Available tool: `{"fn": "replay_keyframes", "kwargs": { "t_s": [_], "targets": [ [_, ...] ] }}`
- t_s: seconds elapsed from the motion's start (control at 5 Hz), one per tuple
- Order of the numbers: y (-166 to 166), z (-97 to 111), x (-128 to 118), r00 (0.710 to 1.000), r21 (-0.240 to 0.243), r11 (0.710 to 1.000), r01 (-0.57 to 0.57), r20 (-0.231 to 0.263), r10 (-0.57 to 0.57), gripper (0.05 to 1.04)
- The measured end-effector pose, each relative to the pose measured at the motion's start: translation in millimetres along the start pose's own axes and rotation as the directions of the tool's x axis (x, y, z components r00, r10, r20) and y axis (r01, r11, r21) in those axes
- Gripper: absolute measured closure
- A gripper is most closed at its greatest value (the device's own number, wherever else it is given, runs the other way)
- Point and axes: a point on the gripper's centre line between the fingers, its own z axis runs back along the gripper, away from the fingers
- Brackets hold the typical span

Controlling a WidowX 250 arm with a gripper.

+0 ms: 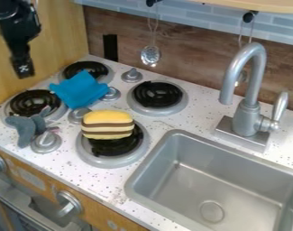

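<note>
pincer: the black pincer [23,71] hangs at the upper left, in front of the wooden side panel [58,34] and over the left edge of the bench [167,123]. whether it is apart or together cannot be told. no item is visible in it.

nearest item: the blue cloth [81,89] lies bunched near the back left corner of the bench. it overlaps the back left burner [86,67] and the left burner [29,103], with one end at a small knob [111,94].

handling: the cloth appears light, limp and hard to break. grip is likely to be good, but loose folds may slide out of a shallow hold. the raised fold near its middle is the preferred point; a flat corner offers less to pinch. keep clear of the knob, which could snag the fabric.

adjacent items: a grey soft-looking toy [25,130] lies toward the front left corner, beside the front knob [46,140]; it probably compresses, and its narrow part suits a pinch. a yellow and brown striped toy food piece [107,125] rests on the front burner [115,153], near the front edge. it looks light and moderately firm; take it across its short sides, since its rounded top may slip. the sink [199,173] is set into the right part of the bench.
</note>
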Motion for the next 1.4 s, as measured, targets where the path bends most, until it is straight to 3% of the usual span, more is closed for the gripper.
{"fn": "replay_keyframes", "kwargs": {
  "t_s": [0.2,0.4,0.6,1.0,1.4],
  "targets": [
    [-12.4,-25.3,-14.9,0.994,-0.115,0.99,-0.081,-0.079,0.072,0.083],
    [-18.0,-48.3,-23.3,0.977,-0.195,0.964,-0.183,-0.144,0.156,0.083],
    [-20.5,-64.0,-29.6,0.963,-0.231,0.943,-0.24,-0.183,0.201,0.083],
    [-23.7,-71.8,-37.2,0.953,-0.232,0.94,-0.251,-0.231,0.197,0.083],
    [-35.5,-99.3,-44.2,0.945,-0.265,0.931,-0.252,-0.273,0.178,0.083]
  ]
}}
